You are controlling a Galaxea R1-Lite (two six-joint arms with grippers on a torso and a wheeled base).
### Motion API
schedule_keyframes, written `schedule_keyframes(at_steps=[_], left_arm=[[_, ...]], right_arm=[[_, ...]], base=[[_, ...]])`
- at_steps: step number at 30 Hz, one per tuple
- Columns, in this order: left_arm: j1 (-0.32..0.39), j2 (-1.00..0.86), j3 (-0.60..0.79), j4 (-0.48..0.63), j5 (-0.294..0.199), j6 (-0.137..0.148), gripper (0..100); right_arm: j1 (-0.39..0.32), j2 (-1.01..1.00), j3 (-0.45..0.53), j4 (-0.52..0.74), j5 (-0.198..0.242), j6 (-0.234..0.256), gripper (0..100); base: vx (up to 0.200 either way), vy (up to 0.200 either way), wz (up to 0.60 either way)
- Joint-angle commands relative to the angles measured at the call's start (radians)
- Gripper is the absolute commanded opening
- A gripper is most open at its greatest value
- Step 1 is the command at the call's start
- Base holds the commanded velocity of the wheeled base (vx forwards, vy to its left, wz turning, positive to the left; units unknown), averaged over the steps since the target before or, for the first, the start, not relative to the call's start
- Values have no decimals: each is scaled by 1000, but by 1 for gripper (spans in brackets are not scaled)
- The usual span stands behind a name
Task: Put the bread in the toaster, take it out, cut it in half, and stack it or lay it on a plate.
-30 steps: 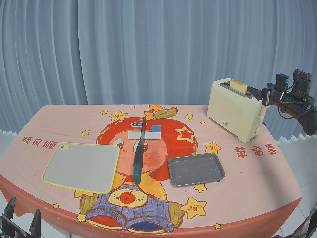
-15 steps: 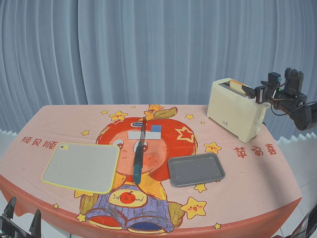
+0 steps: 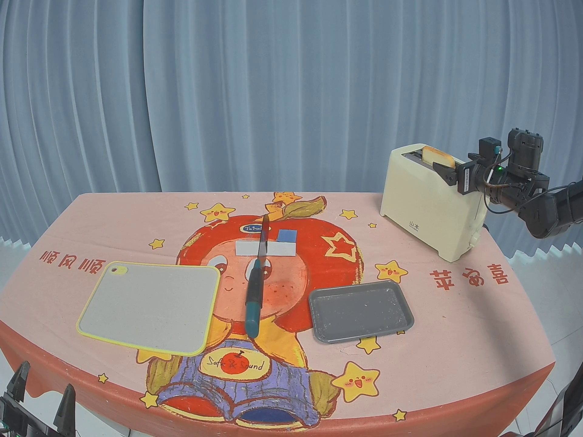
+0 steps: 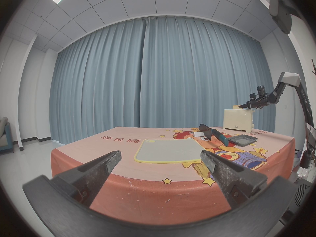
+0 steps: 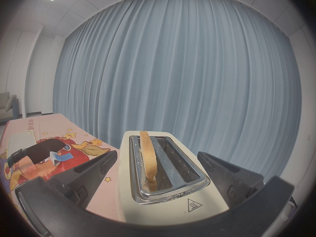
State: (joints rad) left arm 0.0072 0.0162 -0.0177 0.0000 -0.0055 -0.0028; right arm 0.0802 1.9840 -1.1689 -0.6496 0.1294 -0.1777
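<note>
Golden bread (image 5: 147, 157), upright in the toaster (image 5: 151, 213) slot. Right tool (image 5: 156, 155) hovers near, spread; best straddle the crust, pinch lightly, lift straight.

Count made on the one worktop (image 3: 486, 329). There was one toaster (image 3: 428, 204) with two slots, one slice of bread (image 3: 438, 155), one knife (image 3: 255, 286), one cutting board (image 3: 149, 306), one grey tray (image 3: 361, 311) and one white-and-blue block (image 3: 282, 248).
</note>
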Motion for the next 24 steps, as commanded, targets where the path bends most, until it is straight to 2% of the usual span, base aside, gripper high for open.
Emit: schedule_keyframes(at_steps=[1,3,4,24], left_arm=[[0,-16,18,0,1,0,100],[0,-16,18,0,1,0,100],[0,-16,18,0,-1,0,100],[0,-16,18,0,-1,0,100]], right_arm=[[1,27,-14,-1,-1,-2,100],[0,42,-37,-1,-8,-2,100],[0,47,-49,-1,-8,-2,0],[9,47,-72,-4,-7,0,0]], base=[[0,0,0],[0,0,0],[0,0,0],[0,0,0]])
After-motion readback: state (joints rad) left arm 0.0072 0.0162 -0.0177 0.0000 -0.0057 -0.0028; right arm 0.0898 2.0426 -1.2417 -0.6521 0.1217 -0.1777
